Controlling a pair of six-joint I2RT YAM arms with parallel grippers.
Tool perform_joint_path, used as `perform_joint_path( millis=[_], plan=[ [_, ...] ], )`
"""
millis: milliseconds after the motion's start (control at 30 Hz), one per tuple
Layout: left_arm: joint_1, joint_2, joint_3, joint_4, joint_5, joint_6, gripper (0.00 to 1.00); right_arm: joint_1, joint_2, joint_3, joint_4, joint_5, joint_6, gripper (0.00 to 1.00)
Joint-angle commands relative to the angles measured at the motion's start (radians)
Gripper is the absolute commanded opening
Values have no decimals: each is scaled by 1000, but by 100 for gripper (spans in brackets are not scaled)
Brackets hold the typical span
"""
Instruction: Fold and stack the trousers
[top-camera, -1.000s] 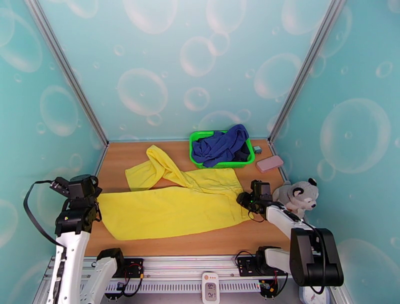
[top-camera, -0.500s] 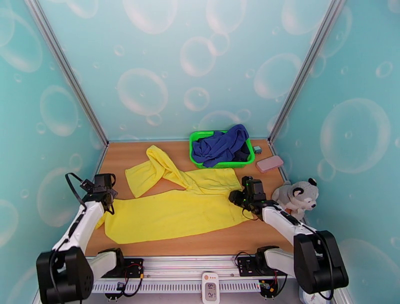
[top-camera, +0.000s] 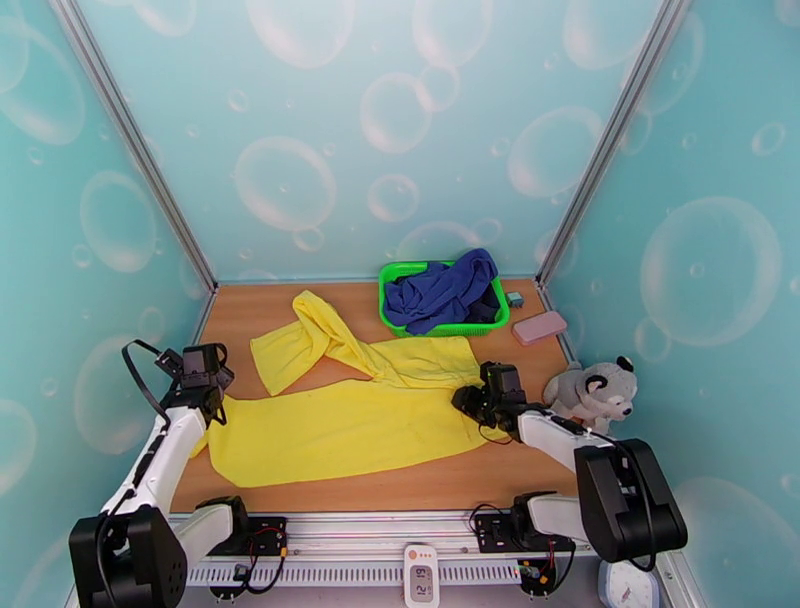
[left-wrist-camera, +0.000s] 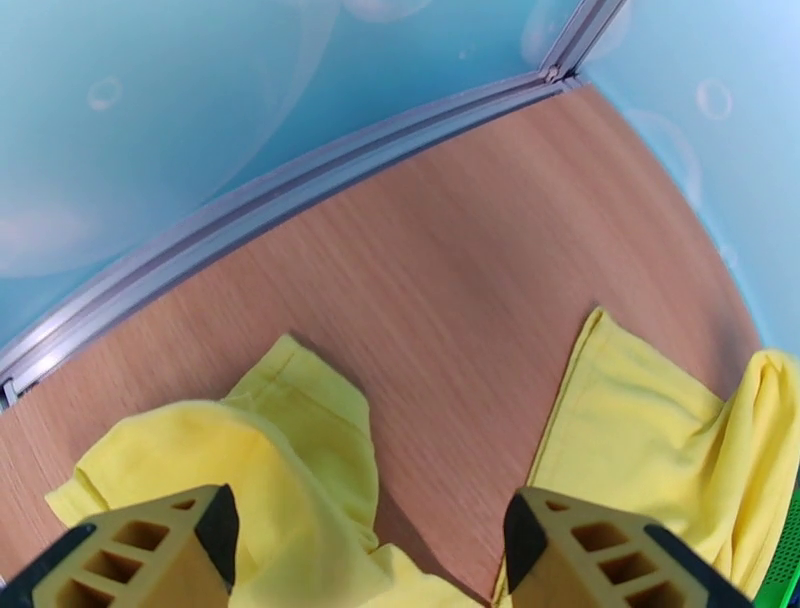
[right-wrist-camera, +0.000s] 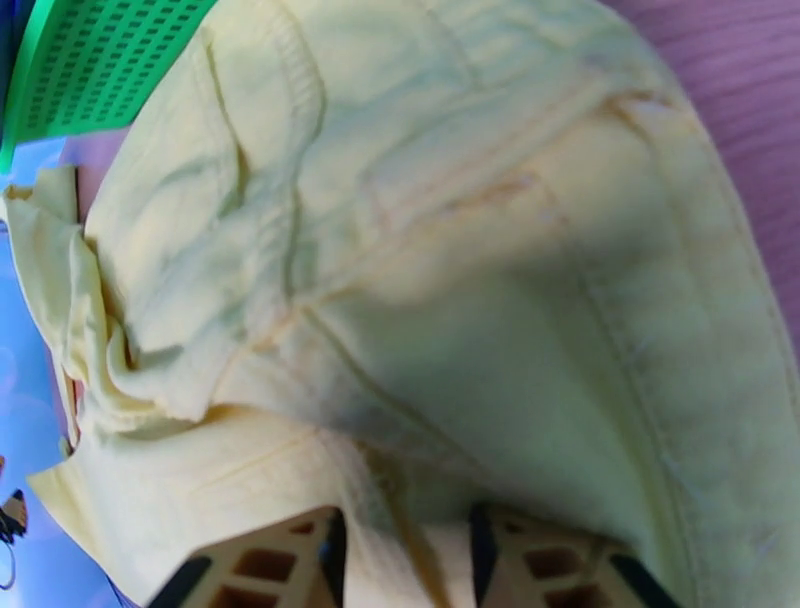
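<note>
The yellow trousers (top-camera: 340, 425) lie spread on the wooden table (top-camera: 240, 305). One leg runs left along the near side. The other leg (top-camera: 310, 335) bends away toward the back. My left gripper (top-camera: 210, 408) sits low at the near leg's cuff end. In the left wrist view this gripper (left-wrist-camera: 365, 525) is open, its fingers (left-wrist-camera: 215, 520) wide apart with bunched cuff fabric (left-wrist-camera: 250, 450) between them. My right gripper (top-camera: 466, 400) is at the waist end. In the right wrist view it (right-wrist-camera: 405, 550) is partly open over the waistband fabric (right-wrist-camera: 420, 250).
A green basket (top-camera: 497, 322) holding dark blue cloth (top-camera: 440, 290) stands at the back right, just beyond the trousers. A pink case (top-camera: 539, 327) and a small grey block (top-camera: 514, 299) lie right of it. A plush toy (top-camera: 595, 390) sits by the right arm. Walls enclose three sides.
My left arm dropped from a raised pose down to the cuff end. My right gripper moved slightly left at the waist, but the trousers' right edge stayed about where it was.
</note>
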Motion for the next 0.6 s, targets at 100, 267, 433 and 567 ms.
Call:
perform_joint_path(
  millis=[100, 267, 433, 567],
  plan=[
    [54, 46, -14, 15, 104, 9, 75, -141, 52, 4, -72, 18, -77, 39],
    [76, 125, 31, -43, 139, 27, 76, -177, 8, 3, -110, 88, -101, 39],
    [93, 202, 56, -99, 95, -22, 84, -181, -5, 7, -97, 70, -114, 39],
    [91, 97, 33, -82, 91, -36, 91, -177, -8, 11, -100, 55, -122, 39]
  ],
)
